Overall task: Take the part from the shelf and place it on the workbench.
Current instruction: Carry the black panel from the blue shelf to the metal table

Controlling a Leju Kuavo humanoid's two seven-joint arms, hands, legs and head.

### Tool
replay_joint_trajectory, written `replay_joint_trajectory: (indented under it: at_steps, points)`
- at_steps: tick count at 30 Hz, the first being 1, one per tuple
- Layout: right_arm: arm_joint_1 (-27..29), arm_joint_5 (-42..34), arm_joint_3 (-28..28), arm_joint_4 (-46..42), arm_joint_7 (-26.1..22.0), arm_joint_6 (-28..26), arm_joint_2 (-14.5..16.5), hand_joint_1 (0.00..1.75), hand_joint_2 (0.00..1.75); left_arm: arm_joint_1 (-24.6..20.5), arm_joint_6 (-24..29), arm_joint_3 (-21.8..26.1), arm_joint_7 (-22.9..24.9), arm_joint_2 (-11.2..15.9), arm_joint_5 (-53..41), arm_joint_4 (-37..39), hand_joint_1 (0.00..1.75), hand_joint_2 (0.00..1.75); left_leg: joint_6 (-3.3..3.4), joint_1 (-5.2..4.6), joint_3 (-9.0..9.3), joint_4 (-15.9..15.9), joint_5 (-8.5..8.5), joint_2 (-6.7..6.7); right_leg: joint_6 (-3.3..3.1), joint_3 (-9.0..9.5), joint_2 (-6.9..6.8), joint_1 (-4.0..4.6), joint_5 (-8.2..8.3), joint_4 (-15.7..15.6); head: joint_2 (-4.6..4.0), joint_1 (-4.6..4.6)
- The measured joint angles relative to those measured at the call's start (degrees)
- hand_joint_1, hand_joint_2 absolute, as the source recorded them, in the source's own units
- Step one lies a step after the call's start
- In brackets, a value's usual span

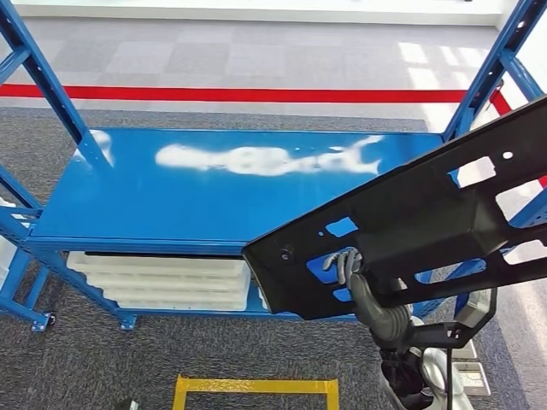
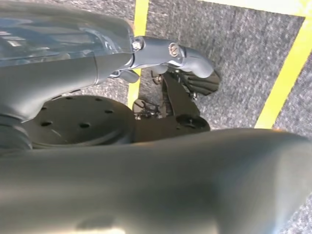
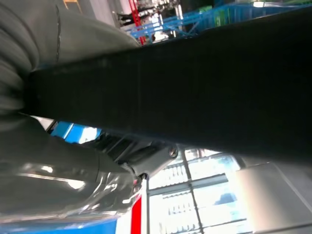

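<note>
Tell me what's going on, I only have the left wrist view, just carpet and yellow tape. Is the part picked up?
Observer: Yes. In the head view the right hand holds the black part from underneath.
Operator: How's the grip?
Observer: Its fingers hook through an opening near the part's lower end.
Operator: Anything on the shelf?
Observer: White trays are stacked on the lower level of the blue shelf.

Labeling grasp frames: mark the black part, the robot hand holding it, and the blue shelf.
black part (image 1: 426, 205), head view, solid middle of the panel
right robot hand (image 1: 346, 266), head view, fingers hooked through a cutout
blue shelf (image 1: 193, 201), head view, bare top deck
</note>
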Motion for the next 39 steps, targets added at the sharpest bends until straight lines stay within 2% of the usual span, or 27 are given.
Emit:
replay_joint_trajectory:
  at_steps: [2, 3, 5, 6, 7, 8, 9, 10, 12, 14, 15, 16, 18, 19, 22, 23, 24, 25, 27, 29, 30, 32, 34, 35, 37, 38, 39]
  points:
    - [-0.1, 0.3, 0.0, 0.0, -0.3, 0.4, 0.0, 1.75, 1.75, 0.0, 0.0, 0.0, 0.2, 0.0, -0.2, 0.0, 0.00, 1.75, -0.64, 0.01, -0.55, 0.2, 0.19, -0.11, -0.85, -0.74, -0.15, -0.20, 0.59, -0.3, 0.00, -0.03]
    - [-0.1, 0.5, 0.0, 0.1, -0.6, 0.6, 0.0, 1.75, 1.75, 0.0, 0.0, 0.0, 0.2, 0.0, -0.2, 0.0, 0.00, 1.75, -0.98, 0.06, -0.97, 0.9, -0.90, -0.19, -1.40, -1.28, -0.27, -0.36, 1.09, -0.4, 0.00, -0.07]
    - [-0.1, 0.8, 0.0, 0.1, -1.0, 0.9, 0.0, 1.75, 1.75, -0.1, 0.0, -0.1, 0.3, 0.0, -0.3, 0.0, 0.00, 1.75, -1.78, 0.42, -2.28, 5.3, -5.80, -0.31, -2.12, -2.68, -0.49, -0.55, 2.32, -0.5, 0.00, -0.15]
    - [-0.1, 0.9, 0.0, 0.2, -1.1, 1.0, 0.0, 1.75, 1.75, -0.1, -0.1, -0.1, 0.4, 0.0, -0.3, 0.0, 0.00, 1.75, -2.15, 0.65, -2.99, 8.7, -8.46, -0.31, -2.19, -3.46, -0.53, -0.53, 2.94, -0.4, 0.00, -0.17]
    - [-0.1, 1.1, 0.0, 0.3, -1.1, 1.1, 0.0, 1.75, 1.75, -0.1, 0.0, -0.1, 0.4, 0.0, -0.3, 0.0, 0.00, 1.75, -2.45, 0.85, -3.49, 12.0, -10.15, -0.31, -2.17, -4.25, -0.56, -0.52, 3.48, -0.4, 0.00, -0.19]
    - [-0.1, 1.3, 0.0, 0.4, -1.2, 1.1, 0.0, 1.75, 1.75, -0.1, 0.0, -0.1, 0.4, 0.0, -0.4, 0.0, 0.00, 1.75, -2.65, 1.02, -3.51, 14.4, -10.43, -0.30, -2.09, -5.01, -0.60, -0.51, 3.98, -0.4, 0.00, -0.19]
    - [-0.1, 1.5, 0.0, 0.5, -1.4, 1.2, -0.1, 1.75, 1.75, -0.1, 0.0, -0.2, 0.4, 0.0, -0.5, 0.0, 0.00, 1.75, -2.76, 1.15, -2.83, 15.0, -9.36, -0.30, -1.96, -5.71, -0.63, -0.52, 4.44, -0.3, 0.00, -0.19]
    - [0.0, 1.7, 0.0, 0.6, -1.6, 1.3, -0.1, 1.75, 1.75, -0.2, 0.0, -0.3, 0.5, 0.0, -0.7, 0.0, 0.00, 1.75, -2.76, 1.26, -1.29, 13.7, -7.49, -0.30, -1.79, -6.34, -0.65, -0.54, 4.86, -0.3, 0.00, -0.19]
    - [0.0, 2.1, 0.0, 0.6, -1.9, 1.5, -0.1, 1.75, 1.75, -0.3, 0.1, -0.4, 0.6, 0.0, -1.0, 0.0, 0.00, 1.75, -2.51, 1.31, 4.16, 6.3, -4.70, -0.34, -1.33, -7.19, -0.64, -0.50, 5.70, -0.2, 0.00, -0.19]
    - [-0.1, 2.4, -0.1, 0.7, -2.0, 1.7, -0.1, 1.75, 1.75, -0.4, 0.1, -0.5, 0.7, 0.0, -1.2, 0.0, 0.00, 1.75, -1.90, 1.15, 8.73, -0.8, -4.84, -0.40, -0.67, -7.61, -0.62, -0.40, 6.46, -0.1, 0.00, -0.16]
    - [-0.2, 2.5, -0.1, 0.7, -2.0, 1.7, -0.1, 1.75, 1.75, -0.5, 0.2, -0.6, 0.7, 0.0, -1.2, 0.0, 0.00, 1.75, -1.56, 1.02, 9.60, -2.5, -5.33, -0.41, -0.30, -7.80, -0.62, -0.37, 6.82, 0.0, 0.00, -0.15]
    - [-0.2, 2.5, -0.1, 0.7, -2.0, 1.8, -0.1, 1.75, 1.75, -0.7, 0.2, -0.7, 0.8, 0.0, -1.3, 0.0, 0.00, 1.75, -1.20, 0.94, 9.61, -3.1, -5.64, -0.41, 0.12, -8.02, -0.65, -0.38, 7.21, 0.0, 0.00, -0.14]
    - [-0.3, 2.6, -0.1, 0.9, -2.0, 1.9, -0.1, 1.75, 1.75, -0.8, 0.2, -0.8, 0.9, 0.0, -1.3, 0.0, 0.00, 1.75, -0.36, 1.03, 9.08, -3.6, -5.53, -0.33, 0.76, -8.80, -0.59, -0.45, 6.85, 0.6, 0.00, -0.13]
    - [-0.3, 2.7, -0.1, 1.0, -1.9, 2.0, -0.2, 1.75, 1.75, -0.8, 0.2, -0.8, 1.0, 0.1, -1.3, 0.0, 0.00, 1.75, 0.09, 1.07, 8.72, -3.8, -5.28, -0.30, 0.91, -9.52, -0.53, -0.45, 5.59, 2.0, 0.00, -0.10]
    - [-0.3, 2.9, 0.0, 1.6, -1.8, 2.2, -0.4, 1.75, 1.75, -0.7, 0.4, -0.9, 1.0, 0.1, -1.3, 0.0, 0.00, 1.75, 0.94, 0.65, 7.40, -3.6, -4.37, -0.40, 0.69, -12.87, -0.40, -0.31, -0.65, 11.7, 0.00, -0.03]
    - [-0.2, 2.9, 0.0, 1.8, -1.8, 2.2, -0.4, 1.75, 1.75, -0.6, 0.5, -0.9, 1.0, 0.1, -1.3, 0.0, 0.00, 1.75, 1.08, 0.41, 7.03, -3.5, -4.12, -0.56, 0.55, -13.42, -0.38, -0.22, -1.70, 14.3, 0.00, -0.03]
    - [-0.2, 3.0, 0.0, 2.0, -1.7, 2.3, -0.5, 1.75, 1.75, -0.6, 0.5, -0.9, 1.0, 0.1, -1.3, 0.0, 0.00, 1.75, 1.18, 0.17, 6.70, -3.4, -3.92, -0.78, 0.36, -13.01, -0.32, -0.12, -1.71, 15.0, 0.00, -0.03]
    - [-0.2, 3.0, 0.1, 2.1, -1.7, 2.3, -0.5, 1.75, 1.75, -0.6, 0.6, -0.9, 1.0, 0.1, -1.3, 0.0, 0.00, 1.75, 1.23, -0.05, 6.46, -3.2, -3.77, -1.03, 0.08, -11.54, -0.14, 0.01, -0.71, 13.4, 0.00, -0.03]
    - [-0.3, 3.1, 0.2, 2.2, -1.7, 2.6, -0.6, 1.75, 1.75, -0.6, 0.6, -0.9, 0.9, 0.1, -1.3, 0.0, 0.00, 1.75, 1.25, -0.41, 6.09, -2.9, -3.64, -1.61, -0.83, -6.89, 1.33, 0.28, 2.12, 6.4, 0.00, -0.05]
    - [-0.4, 3.2, 0.3, 2.2, -1.6, 2.9, -0.8, 1.75, 1.75, -0.9, 0.6, -0.9, 0.9, 0.0, -1.4, 0.0, 0.00, 1.75, 1.02, -0.48, 5.48, -2.4, -3.54, -2.25, -1.46, -4.09, 2.75, 0.46, 3.30, 1.2, 0.00, -0.07]
    - [-0.4, 3.2, 0.3, 2.2, -1.5, 2.9, -1.0, 1.75, 1.75, -1.0, 0.6, -0.9, 0.9, 0.0, -1.4, 0.0, 0.00, 1.75, 0.81, -0.43, 5.09, -2.3, -3.44, -2.57, -1.59, -3.81, 2.95, 0.53, 3.10, 0.3, 0.00, -0.08]
    - [-0.5, 3.3, 0.4, 2.2, -1.3, 3.0, -1.1, 1.75, 1.75, -1.0, 0.4, -0.9, 0.8, 0.1, -1.5, 0.0, 0.00, 1.75, 0.28, -0.29, 4.51, -2.0, -3.36, -3.13, -1.74, -3.89, 2.21, 0.44, 3.14, -0.2, 0.00, -0.07]
    - [-0.6, 3.5, 0.4, 2.2, -1.0, 3.0, -1.1, 1.75, 1.75, -1.0, 0.2, -0.9, 0.8, 0.1, -1.5, 0.0, 0.00, 1.75, -0.45, -0.26, 3.51, -0.1, -4.76, -2.81, -2.07, -3.91, 1.26, 0.07, 3.28, -0.5, 0.00, -0.09]
    - [-0.6, 3.6, 0.4, 2.2, -0.8, 3.0, -1.2, 1.75, 1.75, -1.0, 0.2, -0.9, 0.7, 0.1, -1.5, 0.0, 0.00, 1.75, -0.90, -0.12, 2.26, 2.5, -6.37, -2.42, -2.20, -3.93, 0.63, -0.10, 3.33, -0.6, 0.00, -0.11]
    - [-0.6, 3.9, 0.5, 2.2, -0.8, 3.0, -1.2, 1.75, 1.75, -1.1, 0.2, -0.9, 0.7, 0.1, -1.7, 0.0, 0.00, 1.75, -1.73, 0.36, -1.49, 10.3, -9.94, -1.85, -2.26, -4.09, -0.65, -0.13, 3.31, -0.6, 0.00, -0.12]
    - [-0.6, 4.1, 0.5, 2.3, -0.8, 3.0, -1.2, 1.75, 1.75, -1.0, 0.2, -0.9, 0.7, 0.1, -1.8, 0.0, 0.00, 1.75, -2.03, 0.63, -2.97, 13.3, -10.84, -1.72, -2.26, -4.14, -1.30, -0.14, 3.30, -0.6, 0.00, -0.12]
    - [-0.6, 4.3, 0.5, 2.3, -0.9, 3.0, -1.2, 1.75, 1.75, -0.9, 0.2, -0.9, 0.7, 0.1, -1.9, 0.0, 0.00, 1.75, -2.24, 0.85, -3.54, 14.5, -10.66, -1.57, -2.24, -4.16, -1.91, -0.15, 3.28, -0.6, 0.00, -0.12]
